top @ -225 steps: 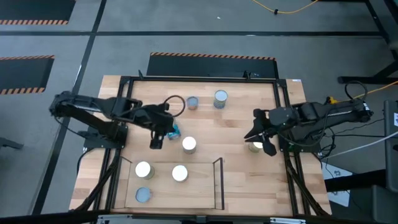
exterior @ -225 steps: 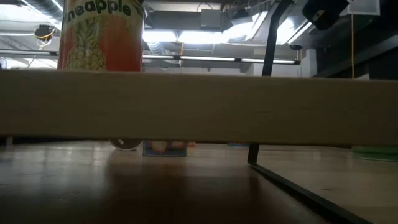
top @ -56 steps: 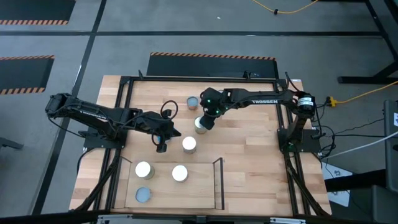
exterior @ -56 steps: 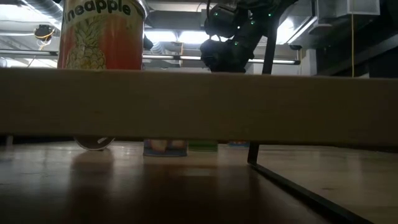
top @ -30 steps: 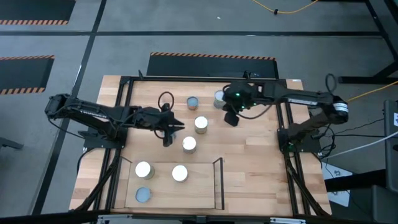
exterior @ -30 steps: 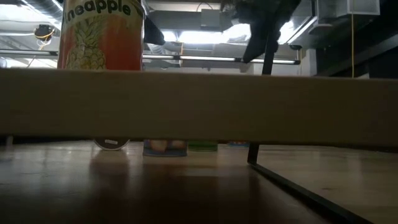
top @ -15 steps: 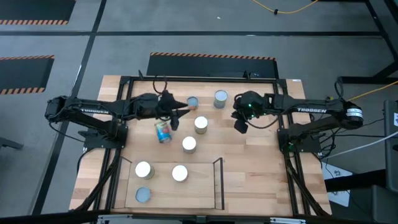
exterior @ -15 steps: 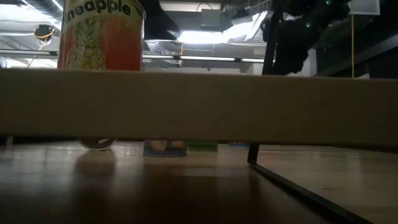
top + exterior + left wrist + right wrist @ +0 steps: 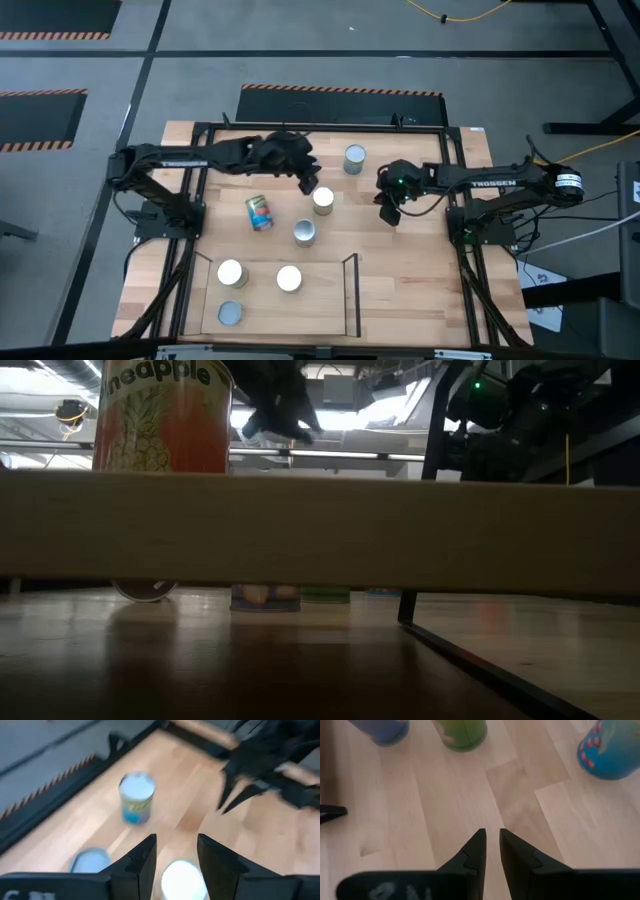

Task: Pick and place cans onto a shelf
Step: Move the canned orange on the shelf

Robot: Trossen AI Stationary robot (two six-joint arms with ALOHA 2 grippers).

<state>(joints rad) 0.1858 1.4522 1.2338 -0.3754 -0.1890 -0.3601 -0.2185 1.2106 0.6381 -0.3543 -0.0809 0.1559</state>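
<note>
My left gripper (image 9: 308,183) hangs open above a white-topped can (image 9: 323,200) (image 9: 182,880) and touches nothing. Beyond it stand a blue-labelled can (image 9: 355,158) (image 9: 136,797) and a grey-topped can (image 9: 90,860). Another can (image 9: 260,212) lies on its side on the table; a grey-topped one (image 9: 305,232) stands near it. Three cans (image 9: 231,273) (image 9: 289,279) (image 9: 230,313) stand on the shelf (image 9: 325,300). My right gripper (image 9: 390,212) (image 9: 491,837) hovers over bare wood, a narrow gap between its fingers and nothing in it.
The shelf's black rail (image 9: 352,290) stands upright at its right end. Its board (image 9: 400,530) fills the low view, with a pineapple can (image 9: 165,415) on top. The table's black frame (image 9: 455,180) runs along its edges. Bare wood lies right of the shelf.
My left gripper has moved away from the blue-and-orange can, which now lies on its side and has rolled a little. The gripper has gone toward the far right, over the white-topped can. My right gripper has sunk and drawn toward the table's middle.
</note>
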